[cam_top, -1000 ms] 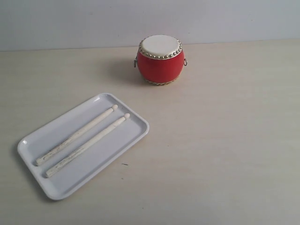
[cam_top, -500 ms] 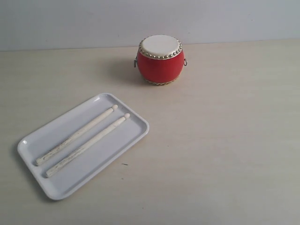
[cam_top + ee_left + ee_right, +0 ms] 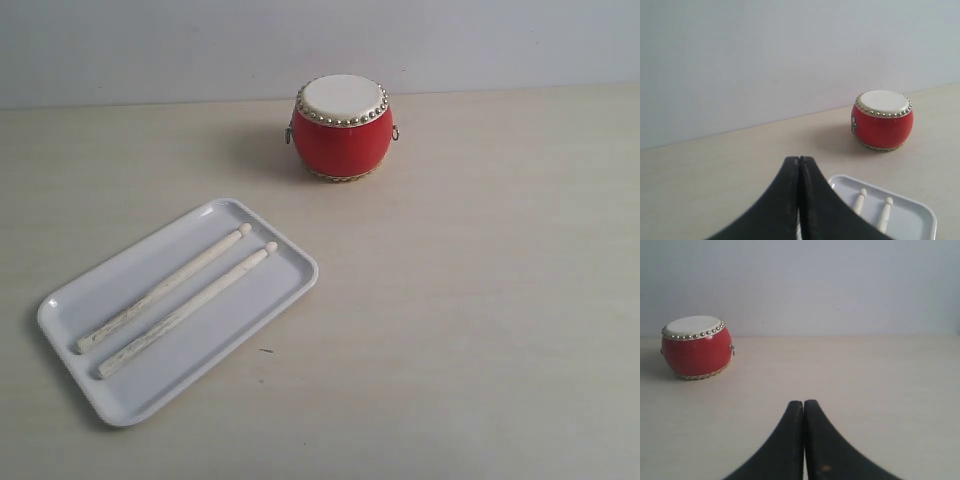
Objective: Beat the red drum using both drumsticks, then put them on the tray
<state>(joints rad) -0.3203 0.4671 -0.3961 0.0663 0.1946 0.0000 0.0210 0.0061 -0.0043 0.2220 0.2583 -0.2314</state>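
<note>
The red drum (image 3: 341,128) stands upright at the back of the table, cream skin up; it also shows as the red drum (image 3: 883,120) and the red drum (image 3: 696,347). Two drumsticks (image 3: 175,298) lie side by side in the white tray (image 3: 285,291) at the front left, tips toward the drum. In the left wrist view the drumstick tips (image 3: 860,195) and a tray corner (image 3: 920,215) peek out beside my left gripper (image 3: 799,160), which is shut and empty. My right gripper (image 3: 803,403) is also shut and empty, over bare table. Neither gripper appears in the exterior view.
A pale wooden tabletop (image 3: 480,300) spreads right of the tray and in front of the drum. A plain light wall (image 3: 150,50) rises just behind the drum. A tiny dark speck (image 3: 265,350) lies beside the tray.
</note>
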